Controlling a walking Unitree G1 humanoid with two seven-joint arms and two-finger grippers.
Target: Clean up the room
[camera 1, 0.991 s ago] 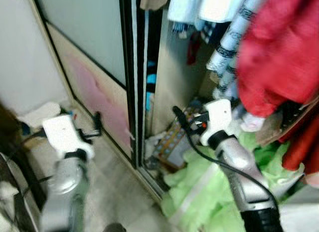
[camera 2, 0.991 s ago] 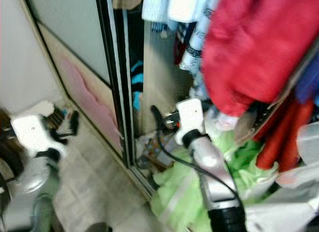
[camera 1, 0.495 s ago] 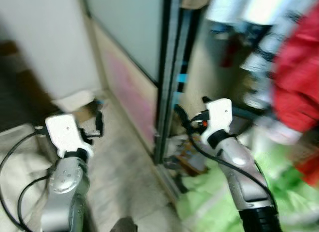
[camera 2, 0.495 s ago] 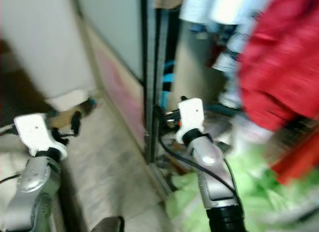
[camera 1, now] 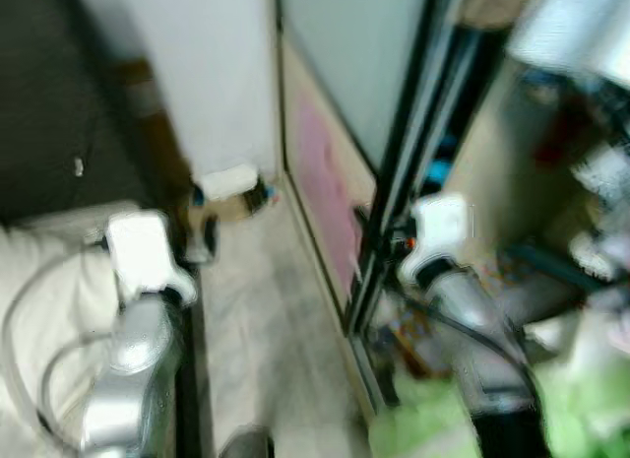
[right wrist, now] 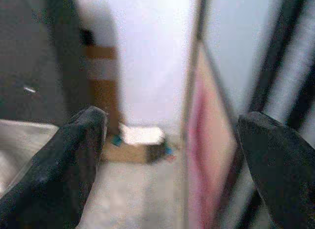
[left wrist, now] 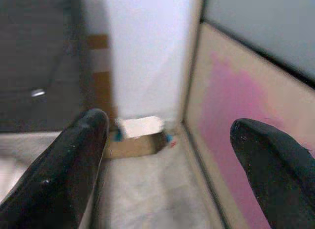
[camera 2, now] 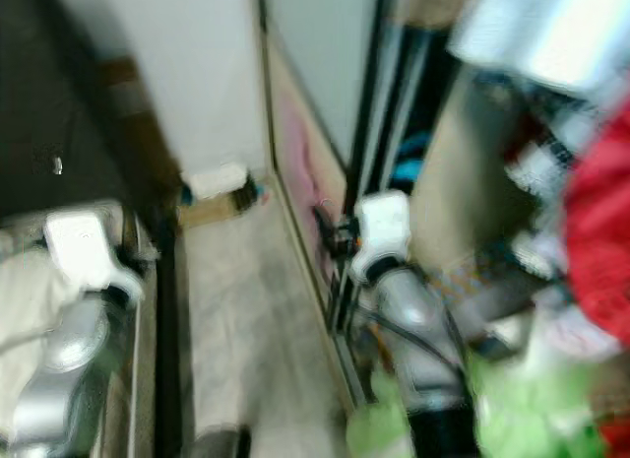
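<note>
Blurred room: white-topped cardboard box [camera 1: 228,190] in corner by pink-patched wardrobe door [camera 1: 325,182]

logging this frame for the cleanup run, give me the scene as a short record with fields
setting: narrow floor strip beside a sliding wardrobe door, views blurred
left gripper: open, held empty above the floor
right gripper: open, empty, near the door edge
clutter ahead: small cardboard box with a white item on it, at the wall's foot
clutter right: green fabric low in the wardrobe, red garment hanging
</note>
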